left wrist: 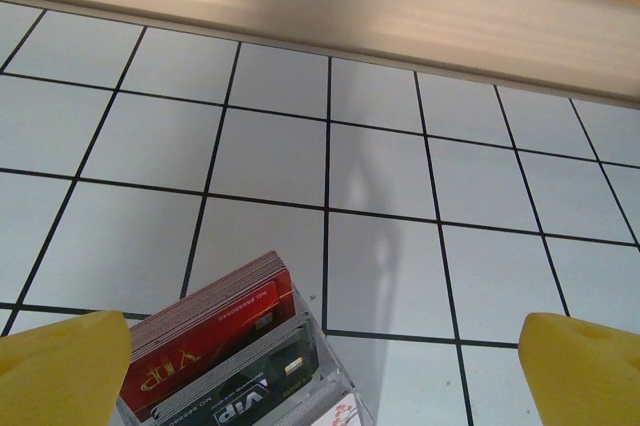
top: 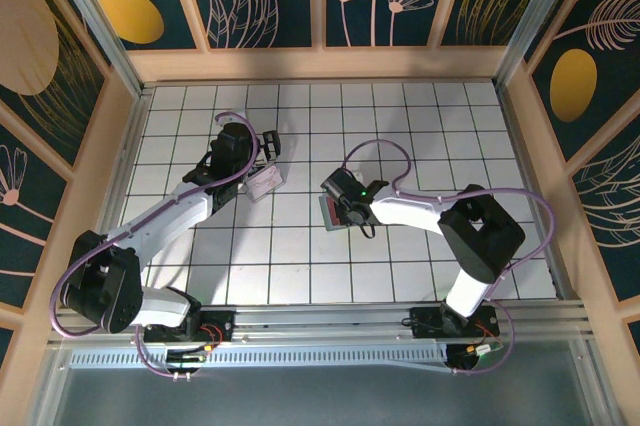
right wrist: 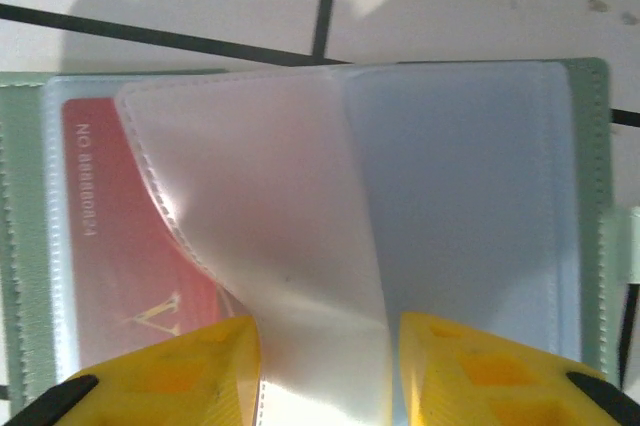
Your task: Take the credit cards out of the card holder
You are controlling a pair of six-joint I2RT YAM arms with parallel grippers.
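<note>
Closest to the left wrist lens are two blunt, matte yellow fingertips (left wrist: 62,371), one in each lower corner. The left gripper (left wrist: 322,371) has its jaws spread wide and holds nothing. Between and just below them stands a clear box (left wrist: 300,386) with hard, glossy walls. It is packed with upright cards, a red stack behind a dark one, both printed "VIP". From above, the left arm reaches forward and slightly rightward, its gripper (top: 268,144) just beyond the box (top: 265,183). Bare white tiles with thin black lines run from there to the pale wooden wall at the back of the table (top: 400,126).

To the right, the right arm folds back at the elbow and reaches leftward and low over the card holder (top: 324,208), near the table's middle and well apart from the box. In its wrist view the card holder (right wrist: 592,196) lies open and flat, a soft grey-green cover with stitched edges. A pinkish-red credit card (right wrist: 110,216) with pale lettering sits in the left-hand pocket. A frosted, limp sleeve leaf (right wrist: 270,206) curls up from it and runs down into the narrow gap of the right gripper (right wrist: 325,371). Whether the yellow pads actually pinch the leaf is unclear. The right pocket looks blank and bluish.
</note>
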